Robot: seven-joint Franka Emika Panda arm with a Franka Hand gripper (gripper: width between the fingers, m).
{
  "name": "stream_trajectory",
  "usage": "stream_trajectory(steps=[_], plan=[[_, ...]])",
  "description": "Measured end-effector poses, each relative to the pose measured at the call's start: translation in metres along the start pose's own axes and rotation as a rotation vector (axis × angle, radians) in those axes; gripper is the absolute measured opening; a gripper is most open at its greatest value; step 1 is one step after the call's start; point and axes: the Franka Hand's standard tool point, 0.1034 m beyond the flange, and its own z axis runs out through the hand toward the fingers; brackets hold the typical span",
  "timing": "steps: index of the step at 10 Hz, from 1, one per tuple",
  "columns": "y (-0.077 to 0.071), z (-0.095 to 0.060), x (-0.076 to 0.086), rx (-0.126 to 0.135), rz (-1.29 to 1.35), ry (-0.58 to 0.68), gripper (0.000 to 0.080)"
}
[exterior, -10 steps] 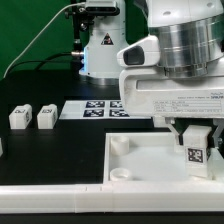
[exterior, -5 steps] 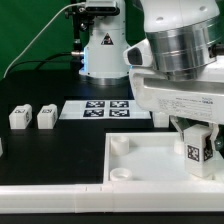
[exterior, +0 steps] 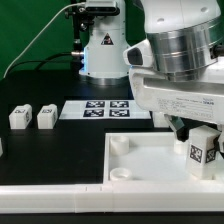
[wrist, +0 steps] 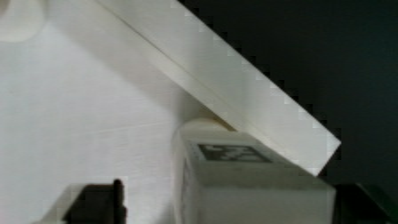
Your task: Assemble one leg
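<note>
A leg (exterior: pixel 203 153), a chunky white block with a marker tag, stands on the large white panel (exterior: pixel 145 160) near its corner at the exterior view's right, turned slightly askew. My gripper (exterior: pixel 198 138) hangs over it with the fingers either side. In the wrist view the leg (wrist: pixel 249 175) sits between the fingers (wrist: pixel 98 205). One finger is clearly apart from it and the other is close beside it. The gripper (wrist: pixel 228 208) is open. Two more legs (exterior: pixel 19 117) (exterior: pixel 46 117) lie on the black table at the exterior view's left.
The marker board (exterior: pixel 105 108) lies flat behind the panel. The robot's white base (exterior: pixel 100 50) stands at the back with a cable running to the exterior view's left. The panel's raised corner socket (exterior: pixel 120 146) is near the middle.
The gripper has shifted a little toward the exterior view's right and turned. The leg has turned with it and now looks askew. The fingers stand wider round it.
</note>
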Motion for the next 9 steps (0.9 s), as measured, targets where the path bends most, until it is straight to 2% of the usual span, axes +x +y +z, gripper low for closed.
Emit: stream_trajectory(steps=[1,2,5,7,8,9], plan=[[0.000,0.000,-0.001,-0.001,-0.008,0.000,0.0616],[0.001,0.001,-0.004,-0.010,-0.116,0.001,0.0639],[-0.005,-0.002,-0.014,-0.040,-0.584,0.016,0.0648],[-0.003,-0.002,-0.011,-0.043,-0.737,0.013,0.0649],[-0.002,-0.002,-0.008,-0.057,-0.883,0.018,0.0649],[-0.003,-0.004,0.001,-0.093,-1.047,0.043,0.0649]])
